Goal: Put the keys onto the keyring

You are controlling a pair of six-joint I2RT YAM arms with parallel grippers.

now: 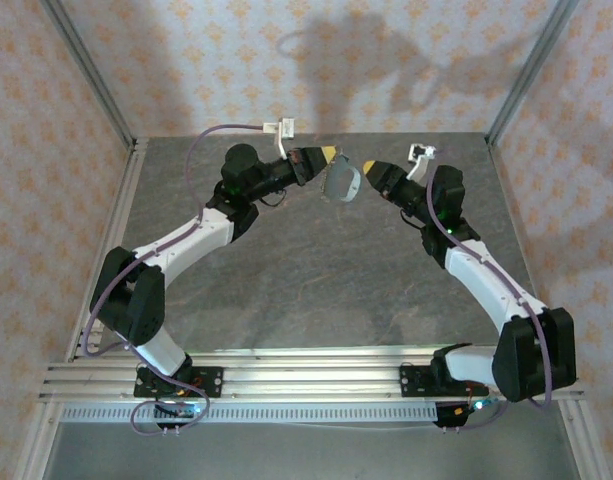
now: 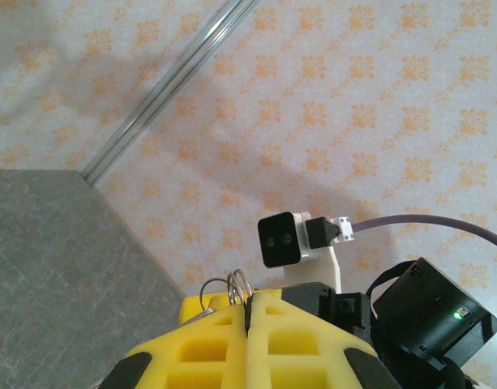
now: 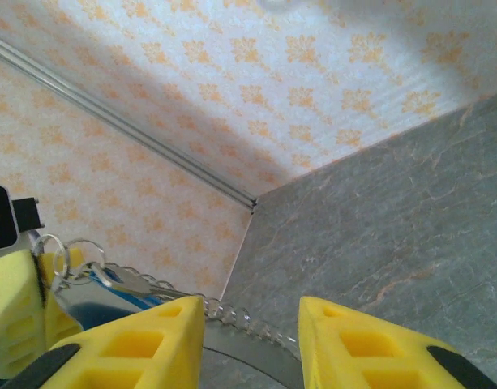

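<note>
My left claw [image 1: 329, 155] is up over the far part of the surface [image 1: 316, 280], near 12 o'clock in the top view. Its tip points toward 3 o'clock. From its wrist the two yellow fingers [image 2: 207, 340] are pressed together with no gap, and they pinch the keyring [image 2: 237, 284]. The thin wire loops stick out of the seam at 12 o'clock, just past the fingertips.

My right claw [image 1: 368, 167] faces it from the 3 o'clock side, tip to tip and close, but I see no contact between them. Its fingers [image 3: 143, 344] stand partly apart and grip nothing. In its wrist view the keyring [image 3: 66, 253] sits at 10 o'clock from the gap, beside my left claw's yellow finger. A fine metal chain [image 3: 248, 320] runs from those loops toward 4 o'clock, crossing just beyond the open gap. A streak of bright blue, the key [image 3: 122, 298], lies under the chain, at 9 o'clock from my right claw [image 3: 250, 308] and half hidden by its finger.

In the top view a pale grey piece [image 1: 342, 183] hangs between the two tips, at 5 o'clock from the left one, clear of the surface.
</note>
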